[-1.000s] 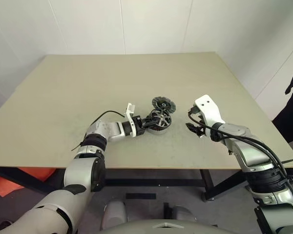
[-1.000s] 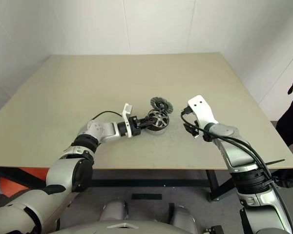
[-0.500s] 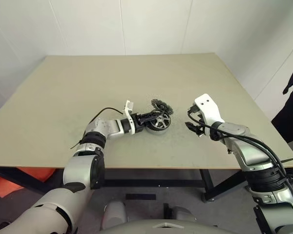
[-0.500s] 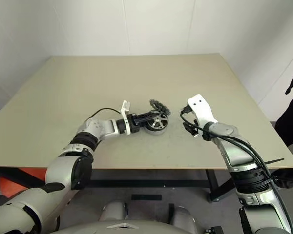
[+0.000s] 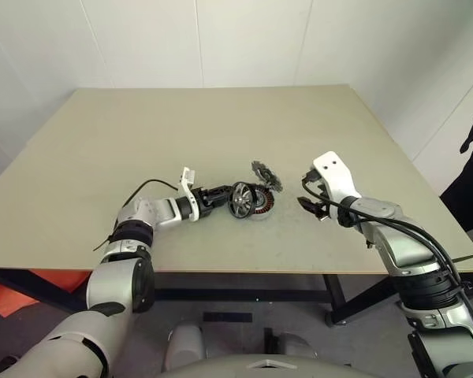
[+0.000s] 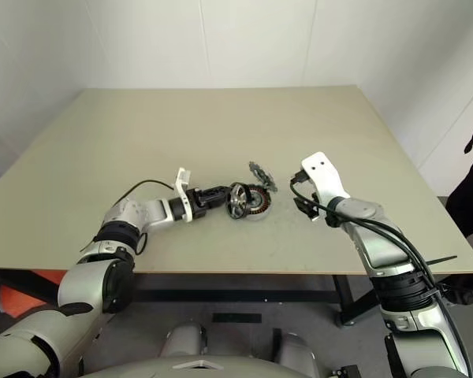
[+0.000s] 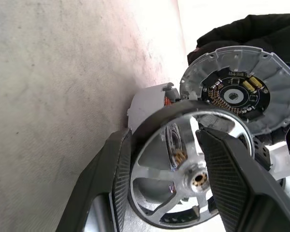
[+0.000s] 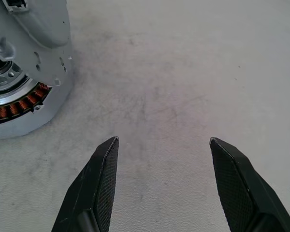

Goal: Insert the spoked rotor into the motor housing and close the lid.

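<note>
The spoked rotor [image 5: 240, 200] stands on edge near the middle of the beige counter [image 5: 142, 134], between the left hand [image 5: 223, 194]'s fingers, whether gripped or not is unclear, against the motor housing [image 5: 259, 203]. The lid [image 5: 266, 175] tilts just behind. The right hand [image 5: 310, 206] hovers nearby, fingers apart, holding nothing. White walls [image 5: 221, 39] enclose the counter.

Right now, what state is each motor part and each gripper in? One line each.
spoked rotor: standing on edge, outside the housing.
motor housing: flat on the table, uncovered, copper windings showing.
lid: off, tipped up on edge behind the housing.
left gripper: at the rotor; grip unclear.
right gripper: open, empty, above bare table.
</note>
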